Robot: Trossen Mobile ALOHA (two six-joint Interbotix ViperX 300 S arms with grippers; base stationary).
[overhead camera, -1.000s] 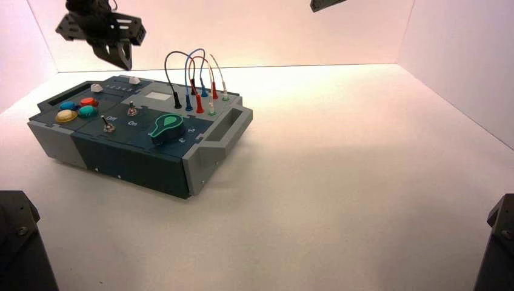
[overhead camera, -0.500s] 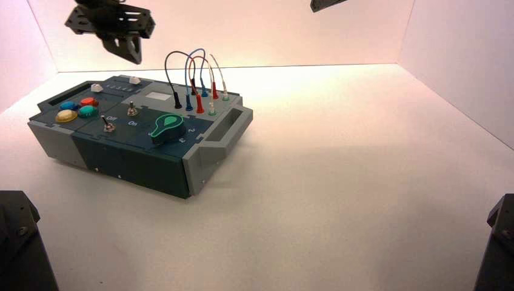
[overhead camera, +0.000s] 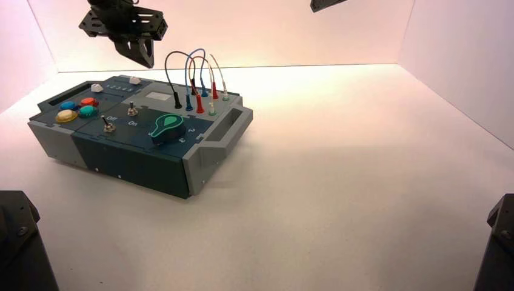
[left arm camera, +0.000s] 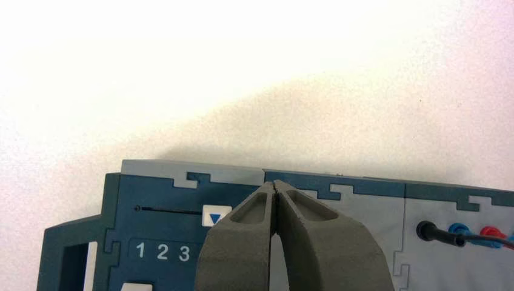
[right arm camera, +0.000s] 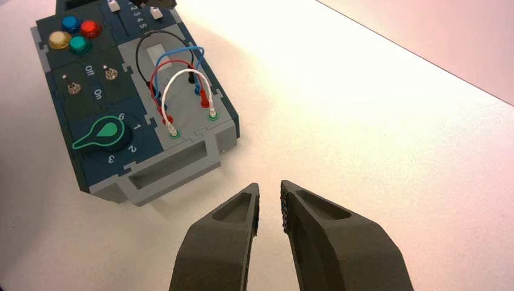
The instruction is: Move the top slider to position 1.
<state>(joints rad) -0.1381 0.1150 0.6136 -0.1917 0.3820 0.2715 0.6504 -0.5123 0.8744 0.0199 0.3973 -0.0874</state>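
Moved rightward since the earlier frame: left gripper (left arm camera: 274,183), now above the far edge of the box (overhead camera: 130,130). Fully closed, tips meeting, holding nothing. Near it, top slider (left arm camera: 215,214) on the dark blue panel (left arm camera: 163,225), white with blue triangle, past the 3, well short of position 1 (left arm camera: 140,250). Right gripper (right arm camera: 270,183) parked off to the box's right, slightly parted, empty.

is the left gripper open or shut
shut: in the left wrist view the left gripper's fingertips meet with nothing between them
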